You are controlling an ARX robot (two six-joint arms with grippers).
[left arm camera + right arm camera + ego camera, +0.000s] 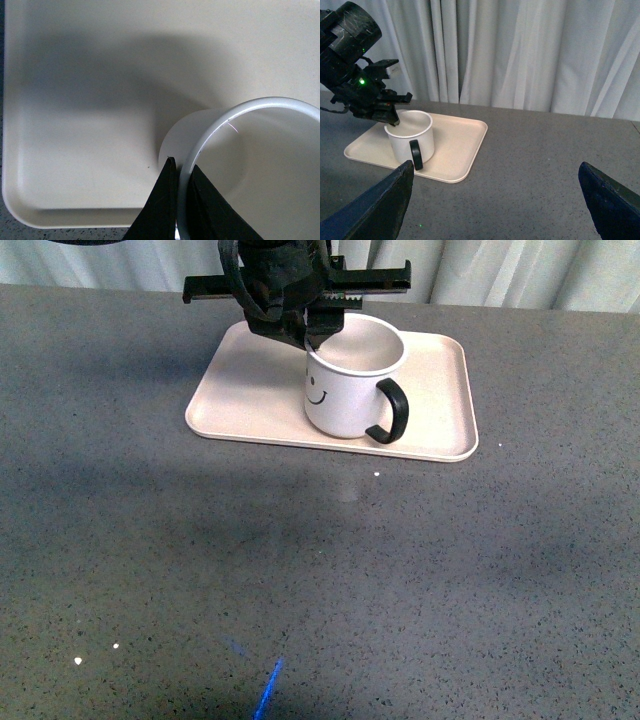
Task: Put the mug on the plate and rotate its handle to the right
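My left jaws are pinching the rim of the white smiley-face mug [340,400] on the pinkish-beige rectangular tray [250,380]; right jaws spread wide.

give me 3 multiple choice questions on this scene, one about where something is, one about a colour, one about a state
1. Where is the mug relative to the plate?
A) beside it
B) standing on it
C) lifted above it

2. What colour is the handle?
A) black
B) white
C) red

3. What is the left gripper doing?
A) open, clear of the mug
B) shut on the mug's rim
C) out of view

Answers:
1 B: in the front view the mug's base sits inside the plate's raised edge.
2 A: it is a glossy black loop against the white body.
3 B: in the left wrist view its fingers sit one inside and one outside the rim.
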